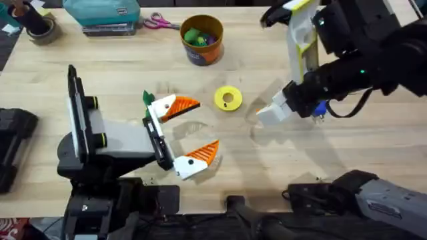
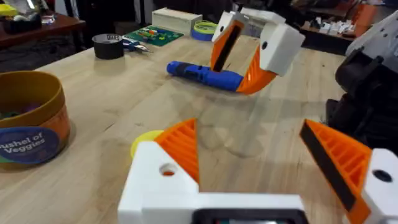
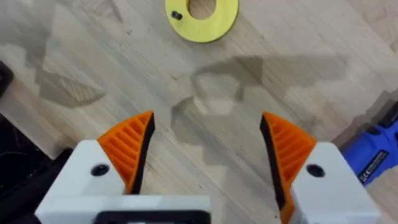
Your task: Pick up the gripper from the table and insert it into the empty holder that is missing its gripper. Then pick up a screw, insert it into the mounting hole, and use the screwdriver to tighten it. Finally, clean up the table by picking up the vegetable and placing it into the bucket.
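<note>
My left gripper (image 1: 193, 132) (image 2: 252, 155) is open just above the table, an orange ribbed pad on each white finger. My right gripper (image 1: 270, 110) (image 3: 205, 149) (image 2: 239, 59) hangs open above bare wood, and it too has both pads. The blue screwdriver (image 1: 319, 110) (image 2: 205, 73) (image 3: 373, 149) lies on the table beside it. A small dark screw (image 3: 176, 15) rests on a yellow disc (image 1: 228, 98) (image 3: 202, 12) between the grippers. A green vegetable (image 1: 148, 98) lies by the left gripper's far finger. The bucket (image 1: 202, 39) (image 2: 31, 118) stands at the back holding veggies. The loose gripper and the empty holder are out of view.
A teal box (image 1: 110, 13), scissors (image 1: 159, 22) and a tape roll (image 1: 40, 27) line the back edge. A black block (image 1: 13, 143) sits at the left edge. The wood in front of the right gripper is bare.
</note>
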`<state>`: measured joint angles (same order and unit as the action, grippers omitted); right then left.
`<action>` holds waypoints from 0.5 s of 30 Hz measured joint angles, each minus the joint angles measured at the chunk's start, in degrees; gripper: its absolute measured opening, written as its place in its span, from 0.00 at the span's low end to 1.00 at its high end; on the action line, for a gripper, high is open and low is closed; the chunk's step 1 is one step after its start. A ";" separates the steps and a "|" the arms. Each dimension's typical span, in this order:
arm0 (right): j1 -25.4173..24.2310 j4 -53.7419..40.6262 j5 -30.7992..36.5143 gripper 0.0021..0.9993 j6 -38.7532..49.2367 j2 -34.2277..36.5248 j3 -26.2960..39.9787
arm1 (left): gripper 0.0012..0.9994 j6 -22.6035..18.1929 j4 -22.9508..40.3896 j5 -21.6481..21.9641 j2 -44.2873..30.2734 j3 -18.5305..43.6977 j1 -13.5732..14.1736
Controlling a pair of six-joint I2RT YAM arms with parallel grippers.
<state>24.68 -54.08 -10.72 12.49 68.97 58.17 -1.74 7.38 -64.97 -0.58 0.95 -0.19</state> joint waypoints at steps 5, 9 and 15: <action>0.71 1.32 0.02 1.00 -0.02 0.00 -0.06 | 0.99 0.00 0.00 0.01 0.00 0.00 0.00; 0.71 1.94 0.02 1.00 -0.02 -0.01 -0.06 | 0.99 0.00 0.00 0.02 0.00 0.00 0.00; 1.46 3.41 0.20 1.00 -0.02 1.65 -0.06 | 0.99 0.00 0.00 0.00 0.00 0.00 0.00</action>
<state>26.14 -50.67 -10.52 12.47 70.62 58.11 -1.74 7.38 -64.97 -0.58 0.95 -0.19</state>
